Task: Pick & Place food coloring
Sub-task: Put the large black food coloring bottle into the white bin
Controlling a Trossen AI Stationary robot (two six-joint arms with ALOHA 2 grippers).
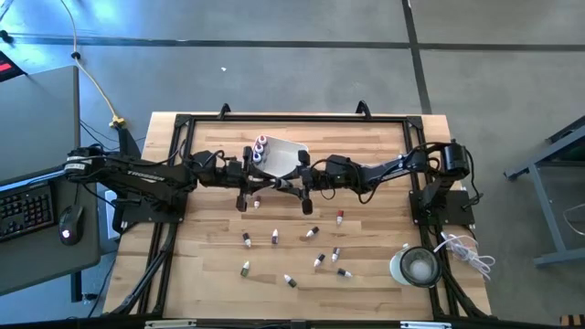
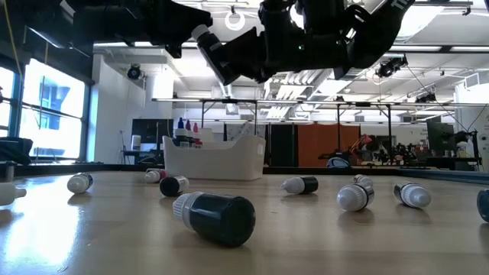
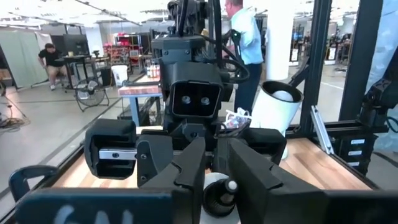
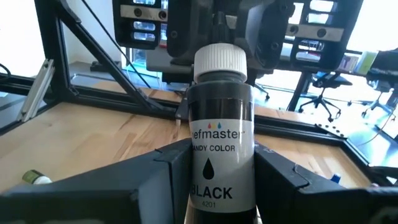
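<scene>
The right claw [image 4: 221, 180] was clamped on a dark bottle [image 4: 221, 149] with a ribbed white cap, label reading BLACK, held above the wooden surface [image 1: 375, 265]. The left claw [image 3: 214, 177] sat narrow around the same bottle's nozzle end, mostly hidden. More bottles [image 1: 315, 234] lay scattered near the white tray [image 1: 283, 155].

Both my arms reached inward and met at table centre, wrists level. My right gripper [image 4: 221, 180] was clamped on a black bottle [image 4: 221, 146]. My left gripper [image 3: 214, 177], at 9 o'clock of it, was open around the same bottle's far end.
</scene>
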